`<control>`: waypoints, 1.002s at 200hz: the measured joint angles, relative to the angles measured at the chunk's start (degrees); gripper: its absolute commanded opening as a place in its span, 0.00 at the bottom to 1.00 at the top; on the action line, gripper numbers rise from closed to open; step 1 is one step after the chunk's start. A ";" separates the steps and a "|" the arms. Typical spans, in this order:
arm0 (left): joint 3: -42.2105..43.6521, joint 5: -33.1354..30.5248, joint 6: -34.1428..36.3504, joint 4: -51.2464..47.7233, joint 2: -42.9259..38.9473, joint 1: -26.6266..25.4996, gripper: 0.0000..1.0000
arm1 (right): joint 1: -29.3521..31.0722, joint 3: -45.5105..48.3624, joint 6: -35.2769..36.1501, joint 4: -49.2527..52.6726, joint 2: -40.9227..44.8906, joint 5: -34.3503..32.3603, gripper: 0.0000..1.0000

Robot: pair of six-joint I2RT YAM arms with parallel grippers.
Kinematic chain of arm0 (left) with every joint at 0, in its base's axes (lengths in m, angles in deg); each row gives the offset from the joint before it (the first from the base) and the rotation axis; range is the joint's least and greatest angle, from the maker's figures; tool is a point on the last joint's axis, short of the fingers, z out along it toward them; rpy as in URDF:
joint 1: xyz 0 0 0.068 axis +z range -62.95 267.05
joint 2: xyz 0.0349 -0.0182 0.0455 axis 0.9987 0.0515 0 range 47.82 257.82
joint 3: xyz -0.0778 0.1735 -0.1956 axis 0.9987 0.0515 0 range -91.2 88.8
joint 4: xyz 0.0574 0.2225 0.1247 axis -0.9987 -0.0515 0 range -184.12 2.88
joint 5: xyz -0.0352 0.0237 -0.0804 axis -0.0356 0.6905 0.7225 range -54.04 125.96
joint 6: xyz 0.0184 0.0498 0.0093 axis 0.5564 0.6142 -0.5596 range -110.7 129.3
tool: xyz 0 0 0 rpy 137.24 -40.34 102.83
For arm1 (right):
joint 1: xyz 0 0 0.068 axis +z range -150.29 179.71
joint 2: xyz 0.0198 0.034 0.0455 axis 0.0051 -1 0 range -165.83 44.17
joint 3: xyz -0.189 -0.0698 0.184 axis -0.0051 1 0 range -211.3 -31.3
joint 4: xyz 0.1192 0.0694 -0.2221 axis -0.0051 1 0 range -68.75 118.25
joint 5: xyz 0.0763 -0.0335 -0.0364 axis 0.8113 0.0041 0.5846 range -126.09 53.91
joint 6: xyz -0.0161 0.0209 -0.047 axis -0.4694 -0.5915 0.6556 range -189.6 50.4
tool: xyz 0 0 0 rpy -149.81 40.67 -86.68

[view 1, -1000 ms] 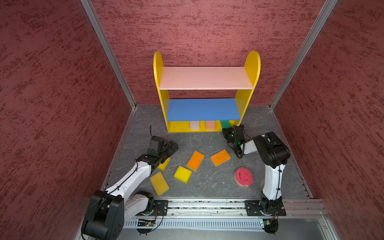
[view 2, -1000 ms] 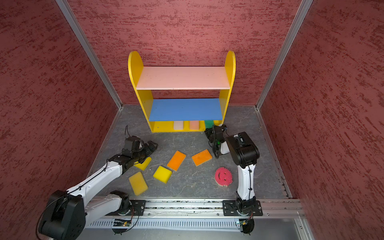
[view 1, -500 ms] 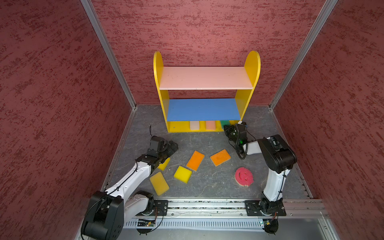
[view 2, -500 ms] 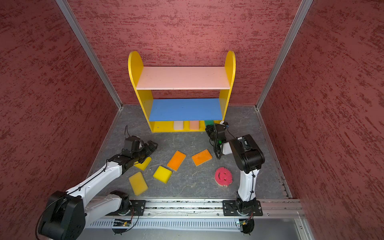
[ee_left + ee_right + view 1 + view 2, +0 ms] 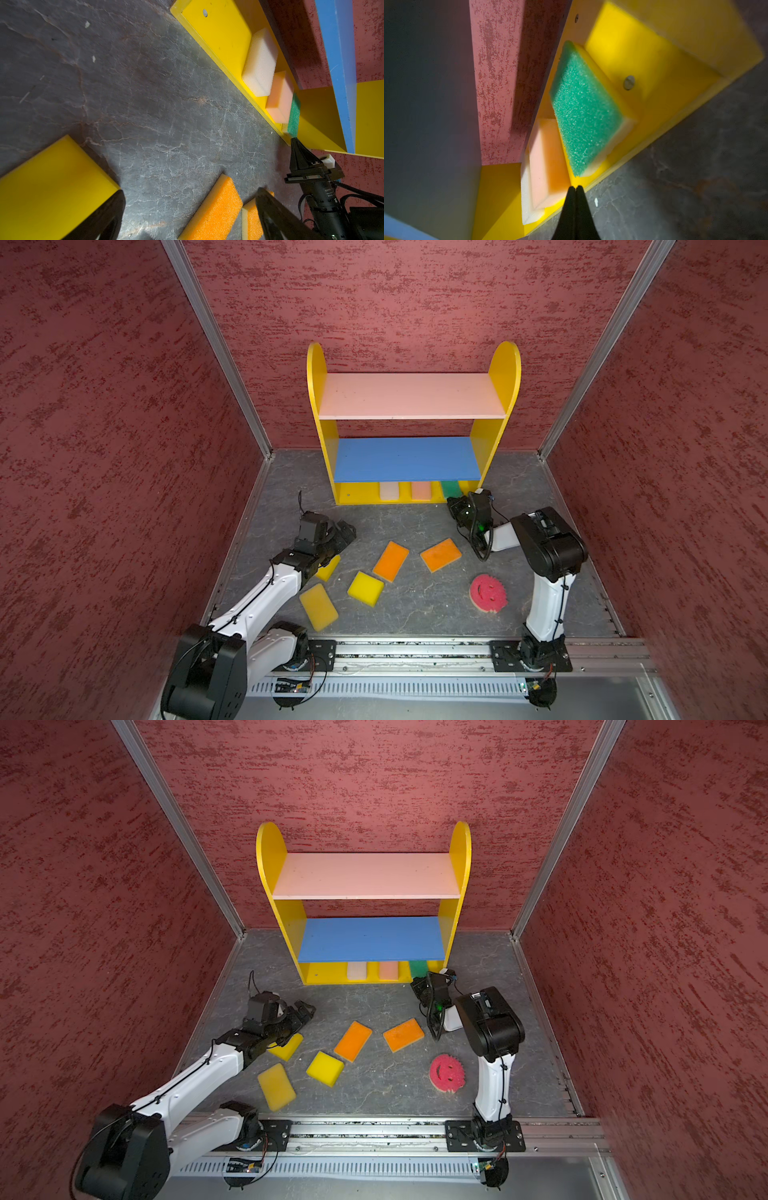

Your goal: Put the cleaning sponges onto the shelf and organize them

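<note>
The shelf (image 5: 505,364) stands against the back wall. On its yellow bottom board lie a cream sponge (image 5: 389,490), a peach one (image 5: 421,490) and a green one (image 5: 451,488). My right gripper (image 5: 575,187) is shut and empty, its tip at that board's front edge between the peach sponge (image 5: 548,166) and the green sponge (image 5: 583,108). My left gripper (image 5: 347,531) is open and empty above the floor. A yellow sponge (image 5: 329,567) lies partly under it. Two more yellow sponges (image 5: 365,588) (image 5: 318,606), two orange sponges (image 5: 390,561) (image 5: 441,554) and a pink smiley sponge (image 5: 488,593) lie on the floor.
Red textured walls (image 5: 124,448) close in the grey stone floor (image 5: 415,522) on three sides. A metal rail (image 5: 415,649) carrying both arm bases runs along the front. The pink top board (image 5: 413,396) and blue middle board (image 5: 405,458) carry nothing.
The right arm's elbow has moved only slightly while its shut gripper stays by the shelf's bottom board. The left arm and the sponges have not moved.
</note>
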 measured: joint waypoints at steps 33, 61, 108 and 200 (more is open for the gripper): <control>0.00 0.02 0.00 0.00 0.74 0.02 0.97 | 0.00 -0.98 -0.02 0.22 -1.07 0.00 0.00; 0.00 0.00 0.02 0.00 1.16 0.09 0.97 | 0.00 -1.81 -0.04 0.20 -1.40 0.00 0.00; 0.00 0.17 0.02 0.02 1.33 0.57 0.97 | 0.00 -2.54 -0.26 0.24 -2.49 0.00 0.00; 0.00 0.52 0.02 0.39 1.46 0.72 0.97 | 0.13 -1.07 -0.26 0.22 -2.32 0.00 0.00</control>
